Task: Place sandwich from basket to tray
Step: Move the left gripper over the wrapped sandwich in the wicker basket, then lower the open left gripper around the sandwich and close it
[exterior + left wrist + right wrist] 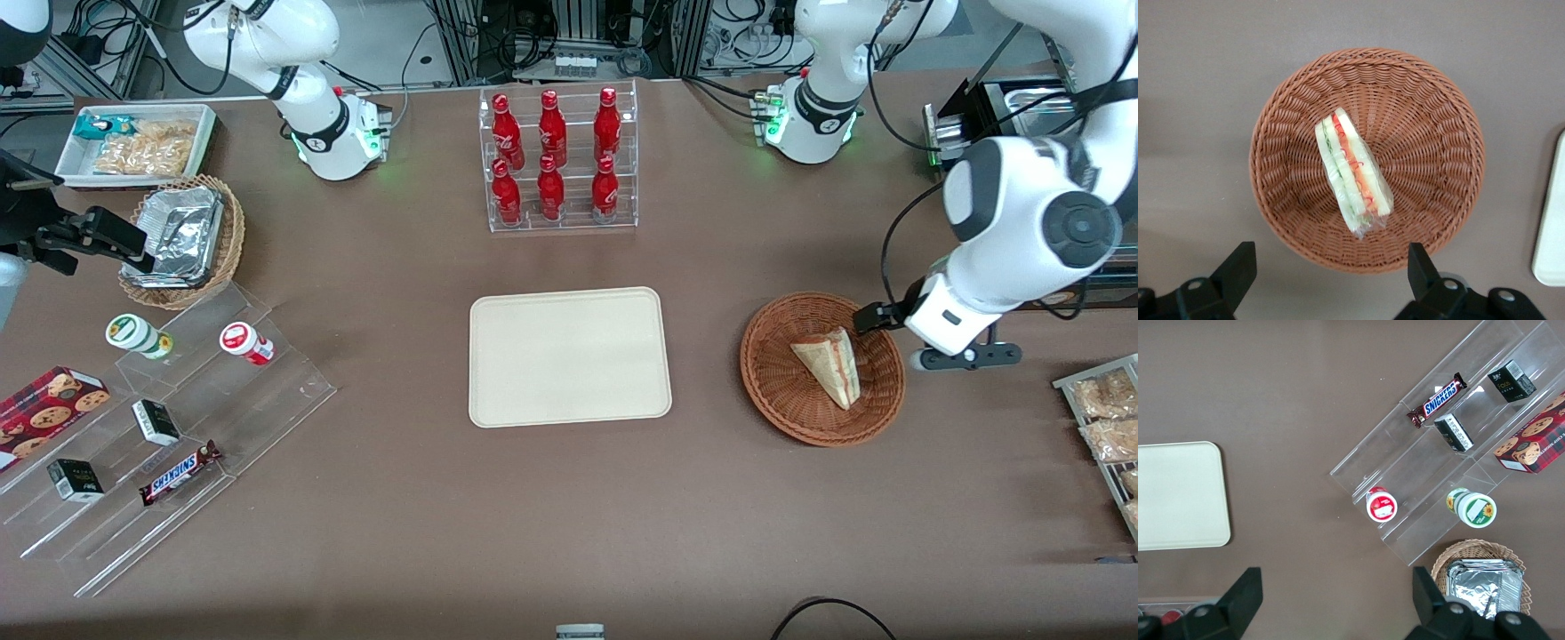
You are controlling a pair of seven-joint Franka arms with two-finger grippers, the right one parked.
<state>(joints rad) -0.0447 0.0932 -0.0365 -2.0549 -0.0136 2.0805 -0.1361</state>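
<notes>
Reading across the front view: tray point(569, 356) sits bare mid-desk, then the basket point(822, 367) toward the working arm's end, w/ the sandwich point(831, 364) lying in it, and the hand point(965, 356) just beside the basket rim, above desk level. In the wrist cam the hand point(1328, 277) is wide open, holding nothing; fingers point(1238, 270) straddle a span wider than the sandwich point(1351, 172). Key relation: sandwich lies straight ahead of the hand, inside the basket point(1368, 160) (slightly off-centre), long axis running roughly away from the fingers, so the jaws should close across its thin bread faces. I'd move fwd, then descend.
</notes>
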